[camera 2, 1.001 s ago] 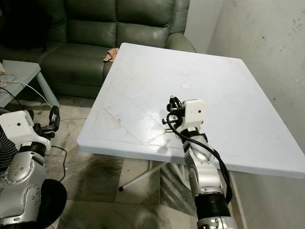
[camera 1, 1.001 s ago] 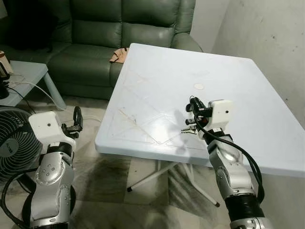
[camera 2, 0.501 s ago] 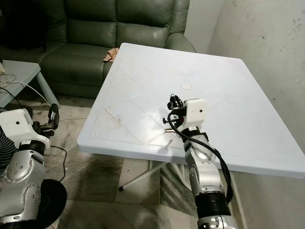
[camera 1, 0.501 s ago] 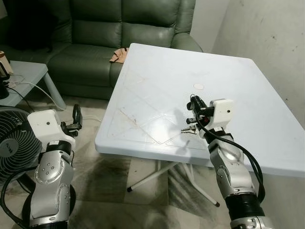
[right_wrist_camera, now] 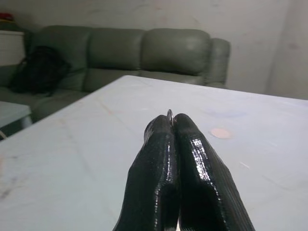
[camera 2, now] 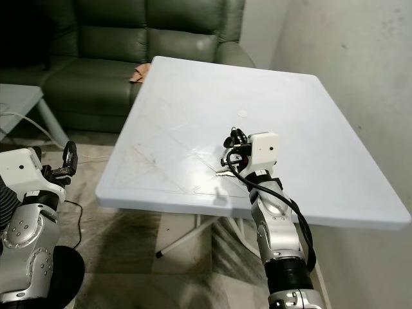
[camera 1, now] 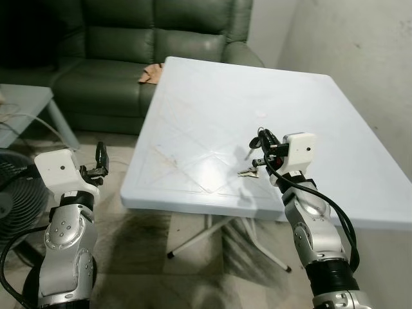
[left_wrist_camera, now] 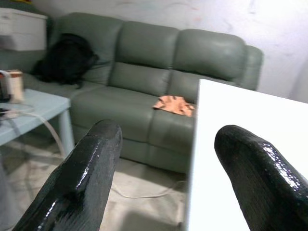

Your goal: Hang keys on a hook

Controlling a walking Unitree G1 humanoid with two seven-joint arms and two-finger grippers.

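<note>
My right gripper (camera 1: 257, 142) hovers low over the white table (camera 1: 212, 96), near its front edge. Its fingers are shut on a thin metal key ring (right_wrist_camera: 170, 113), which pokes out between the fingertips in the right wrist view. The silver keys (camera 1: 247, 171) lie on the tabletop below it. My left gripper (camera 1: 101, 160) is held off the table's left side, open and holding nothing, with its fingers (left_wrist_camera: 91, 168) wide apart in the left wrist view.
A green sofa (camera 1: 129, 38) with an orange cloth (camera 1: 152, 73) stands behind the table. A pale side table (camera 1: 26, 103) and a fan (camera 1: 13, 193) are at the left. A bare wall (camera 1: 360, 51) runs along the right.
The whole view has shifted slightly, so the camera moved. My right gripper stays shut on the key ring at about the same spot over the table. The left arm has barely moved.
</note>
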